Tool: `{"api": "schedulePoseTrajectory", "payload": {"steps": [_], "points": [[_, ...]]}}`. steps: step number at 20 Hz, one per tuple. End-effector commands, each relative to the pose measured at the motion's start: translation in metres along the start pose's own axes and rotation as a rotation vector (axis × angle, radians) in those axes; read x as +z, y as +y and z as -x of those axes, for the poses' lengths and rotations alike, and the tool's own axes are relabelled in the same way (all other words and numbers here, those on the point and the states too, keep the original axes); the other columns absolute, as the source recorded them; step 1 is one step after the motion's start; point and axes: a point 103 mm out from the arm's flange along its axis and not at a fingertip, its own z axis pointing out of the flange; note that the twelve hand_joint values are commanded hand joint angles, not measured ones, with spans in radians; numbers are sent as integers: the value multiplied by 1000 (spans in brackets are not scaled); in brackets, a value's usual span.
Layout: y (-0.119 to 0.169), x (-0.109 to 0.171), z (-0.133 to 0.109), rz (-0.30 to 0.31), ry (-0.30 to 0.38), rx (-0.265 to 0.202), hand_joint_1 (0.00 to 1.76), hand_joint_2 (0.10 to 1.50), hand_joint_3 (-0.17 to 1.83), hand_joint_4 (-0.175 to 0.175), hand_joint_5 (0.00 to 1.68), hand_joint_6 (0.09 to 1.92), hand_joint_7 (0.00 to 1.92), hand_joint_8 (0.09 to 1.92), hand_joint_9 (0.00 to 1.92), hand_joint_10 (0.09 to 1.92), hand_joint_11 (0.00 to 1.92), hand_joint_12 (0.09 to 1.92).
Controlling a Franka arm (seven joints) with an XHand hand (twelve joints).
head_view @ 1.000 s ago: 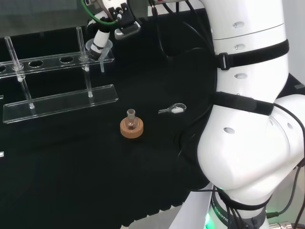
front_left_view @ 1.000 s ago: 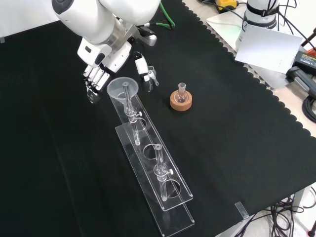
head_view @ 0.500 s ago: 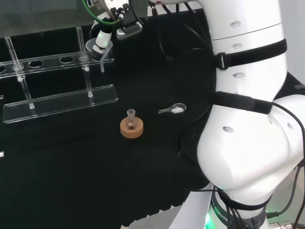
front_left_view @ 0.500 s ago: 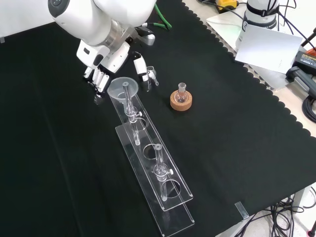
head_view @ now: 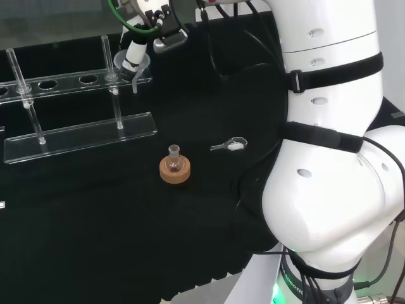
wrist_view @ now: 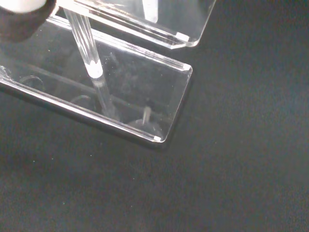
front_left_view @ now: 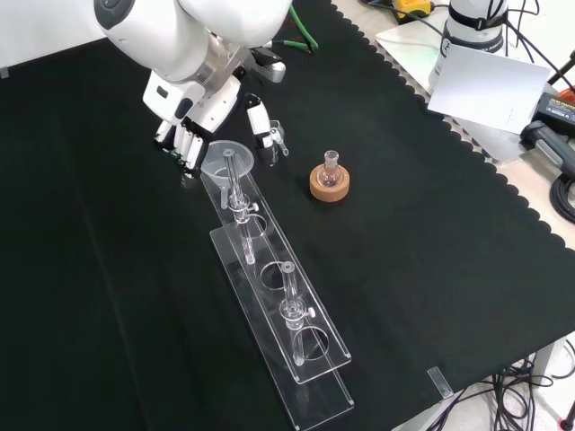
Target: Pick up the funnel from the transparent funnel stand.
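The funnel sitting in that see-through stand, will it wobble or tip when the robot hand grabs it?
Probably a little. The funnel has a wide bowl on a thin stem and only hangs in a hole of the transparent funnel stand, so a sideways nudge could tilt it. It looks thin and clear, so likely light and slippery. The robot hand is right beside its rim.

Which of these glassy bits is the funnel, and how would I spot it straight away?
Find the long clear stand lying on the black cloth. At its far end in the front view, beside the hand, sits the funnel. It alone has a wide cone mouth; its neighbours are thin upright rods.
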Motion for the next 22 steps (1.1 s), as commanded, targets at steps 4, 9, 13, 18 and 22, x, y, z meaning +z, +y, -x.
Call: {"api": "schedulePoseTrajectory", "payload": {"steps": [4, 9, 13, 18, 22], "points": [[4, -1, -5, -4, -15, 1, 734, 651, 73, 9, 481, 87, 674, 525, 637, 534, 62, 1508], [-1, -3, -2, 2, -5, 0, 738, 649, 87, 9, 489, 87, 627, 492, 639, 512, 83, 1492], [-10, -9, 0, 24, -10, -8, 729, 649, 95, 8, 453, 87, 557, 468, 606, 499, 75, 1491], [-19, -9, -3, 45, -25, -20, 706, 613, 169, -1, 379, 87, 439, 494, 527, 543, 60, 1502], [-21, -4, -6, 44, -27, -23, 689, 543, 300, -10, 290, 87, 309, 532, 427, 613, 48, 1510]]}}
